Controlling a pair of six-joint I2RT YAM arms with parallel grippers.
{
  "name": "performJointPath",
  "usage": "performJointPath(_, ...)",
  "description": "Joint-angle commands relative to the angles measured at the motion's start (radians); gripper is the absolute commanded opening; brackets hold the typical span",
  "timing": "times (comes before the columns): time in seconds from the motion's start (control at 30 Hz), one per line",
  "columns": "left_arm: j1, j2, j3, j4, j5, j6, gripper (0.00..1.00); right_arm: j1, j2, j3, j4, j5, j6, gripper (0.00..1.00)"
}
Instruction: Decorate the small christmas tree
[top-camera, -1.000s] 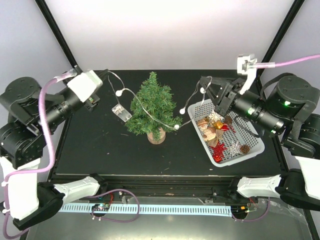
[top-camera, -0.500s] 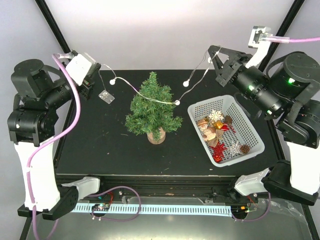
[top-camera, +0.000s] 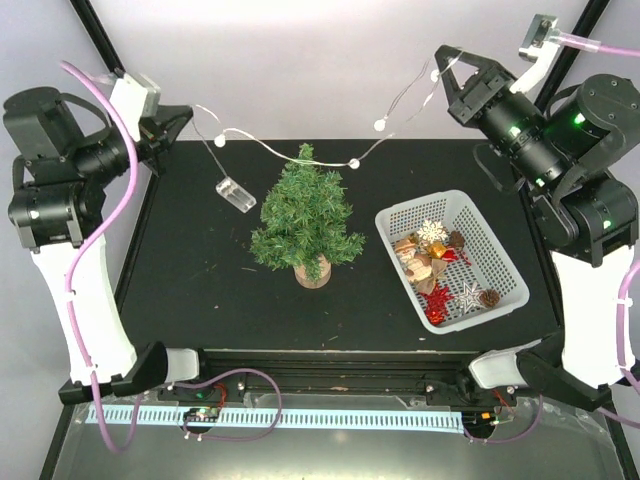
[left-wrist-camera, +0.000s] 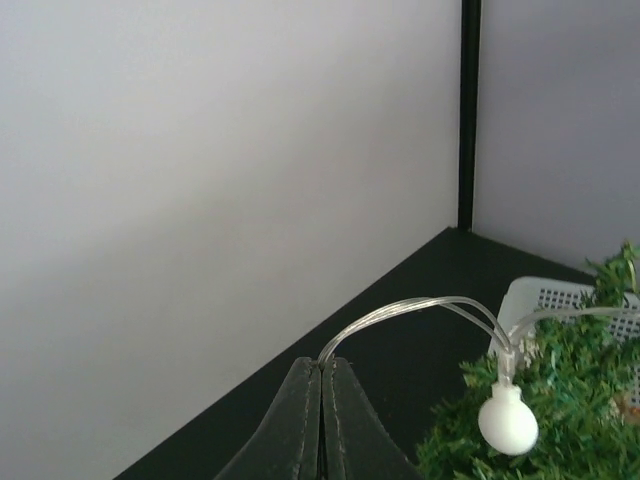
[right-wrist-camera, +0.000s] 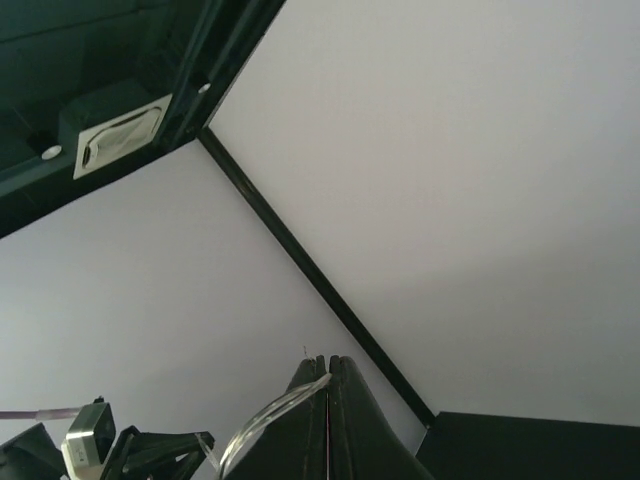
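Observation:
The small christmas tree (top-camera: 303, 220) stands upright on its wood stump mid-table; its top shows in the left wrist view (left-wrist-camera: 560, 410). A string of lights (top-camera: 300, 150) with white bulbs hangs stretched in the air between both raised grippers, sagging to just above the treetop. My left gripper (top-camera: 183, 112) is shut on the wire's left end (left-wrist-camera: 400, 315); a clear battery box (top-camera: 235, 193) dangles below it. My right gripper (top-camera: 443, 55) is shut on the right end of the wire (right-wrist-camera: 270, 415). A bulb (left-wrist-camera: 508, 420) hangs near the tree.
A white mesh basket (top-camera: 500, 250) at the right of the tree holds pinecones, red and white stars and other ornaments. Black frame posts rise at both back corners. The black table's edges lie close to both arms.
The right arm has risen and both have spread apart, lifting the light string off the tree's branches until it hangs taut above the treetop. The battery box has moved toward the back.

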Motion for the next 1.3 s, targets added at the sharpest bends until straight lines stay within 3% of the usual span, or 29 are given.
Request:
performJointPath(0.0, 0.055, 0.062, 0.087, 0.092, 0.181, -0.124, 0.01, -0.115, -0.015, -0.037, 0.143, -0.162, 0.106, 0.01)
performJointPath(0.3, 0.142, 0.173, 0.159, 0.323, 0.328, -0.400, 0.02, -0.315, -0.040, -0.233, 0.341, -0.315, 0.276, 0.01)
performJointPath(0.4, 0.145, 0.200, 0.170, 0.336, 0.343, -0.415, 0.03, -0.354, -0.035, -0.280, 0.350, -0.328, 0.283, 0.01)
performJointPath(0.77, 0.143, 0.233, 0.129, 0.003, 0.257, -0.109, 0.04, -0.382, -0.018, -0.356, 0.093, -0.211, 0.079, 0.01)
performJointPath(1.27, 0.098, 0.028, -0.392, -0.020, 0.205, 0.125, 0.05, -0.380, -0.140, -0.626, -0.008, -0.099, -0.050, 0.01)
